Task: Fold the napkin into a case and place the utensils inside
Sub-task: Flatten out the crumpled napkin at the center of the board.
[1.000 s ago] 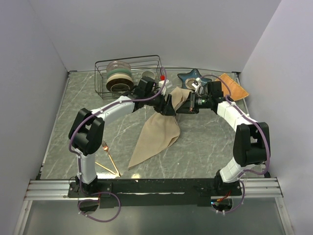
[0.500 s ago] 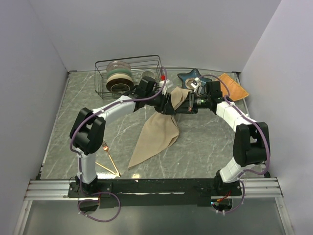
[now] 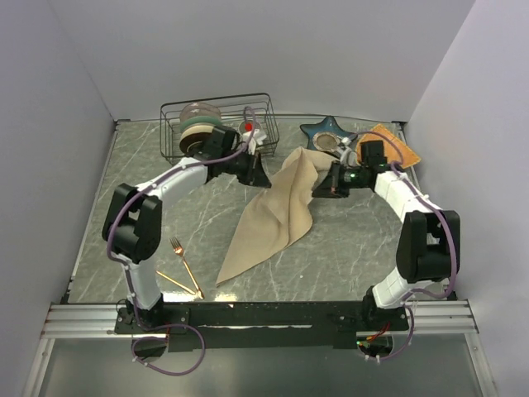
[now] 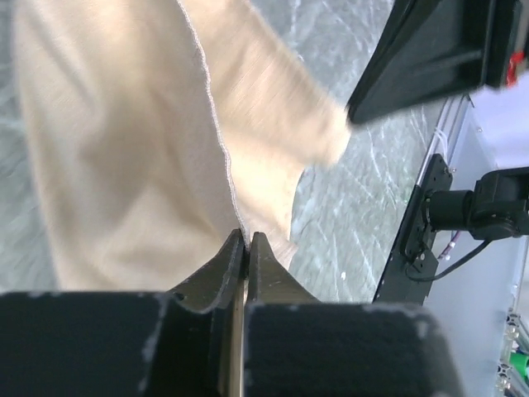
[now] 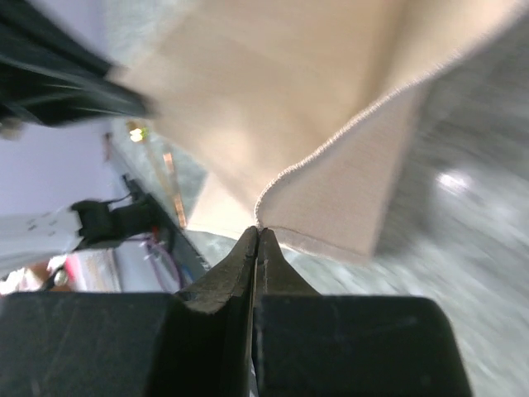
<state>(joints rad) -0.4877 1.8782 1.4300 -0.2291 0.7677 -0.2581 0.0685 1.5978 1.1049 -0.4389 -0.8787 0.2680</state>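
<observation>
The beige napkin (image 3: 277, 219) is lifted at its far end and trails toward the front of the table, loosely doubled over. My left gripper (image 3: 263, 174) is shut on its left upper edge; the left wrist view shows the hem of the napkin (image 4: 124, 149) pinched between the closed fingertips (image 4: 235, 248). On the right upper edge my right gripper (image 3: 319, 189) is shut, with the napkin (image 5: 314, 83) caught at its tips. The gold fork (image 3: 185, 266) and a second gold utensil (image 3: 178, 283) lie crossed at the front left. No case is in view.
A wire rack (image 3: 216, 124) with stacked dishes stands at the back. Inside it is a small cup. A blue star-shaped dish (image 3: 324, 132) and an orange woven mat (image 3: 397, 147) sit at the back right. Walls close in three sides.
My left gripper has closed on the napkin's edge and swung left and back. The two grippers now stand farther apart, and the cloth's upper end is spread wider.
</observation>
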